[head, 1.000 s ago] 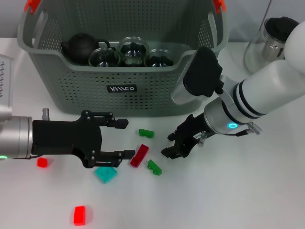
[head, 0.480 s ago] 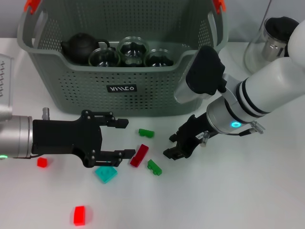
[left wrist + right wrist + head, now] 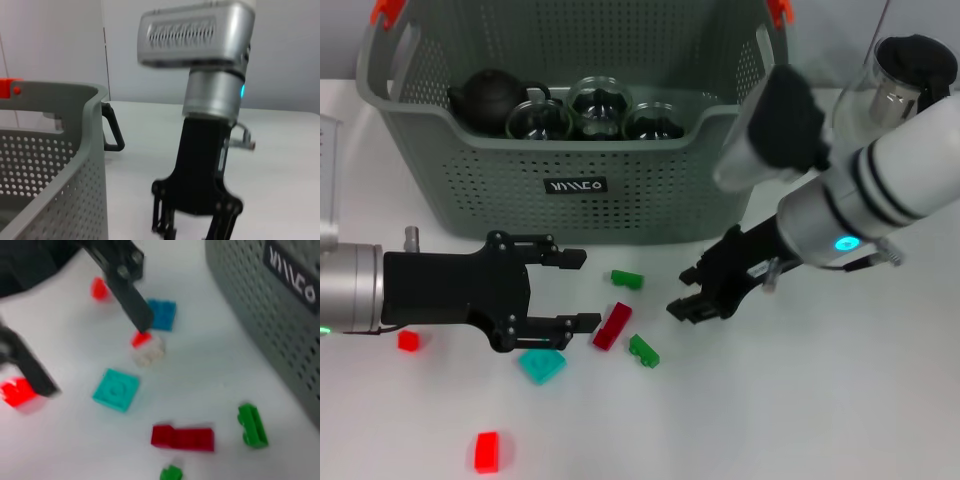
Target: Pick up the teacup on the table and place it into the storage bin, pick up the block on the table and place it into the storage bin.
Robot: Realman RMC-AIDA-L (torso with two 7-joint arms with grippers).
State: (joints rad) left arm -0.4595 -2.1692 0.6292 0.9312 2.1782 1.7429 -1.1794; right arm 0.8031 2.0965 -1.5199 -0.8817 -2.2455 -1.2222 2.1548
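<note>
Storage bin (image 3: 570,190) at the counter's (image 3: 800,400) back holds one black teapot (image 3: 488,97) and three glass teacups (image 3: 602,105). In front of the bin: two green blocks (image 3: 627,279), one dark red block (image 3: 612,325), one teal block (image 3: 541,364), two bright red blocks (image 3: 487,451). Left gripper (image 3: 575,290) gapes wide, empty, beside the dark red block. Right gripper (image 3: 690,295) holds a small object, fingers slightly parted, right of the green blocks.

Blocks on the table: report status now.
Left gripper open, raised beside dark red block. Right gripper holding a small object, hovering near green block. Storage bin holds teaware, no blocks visible inside. Nothing obstructing.
</note>
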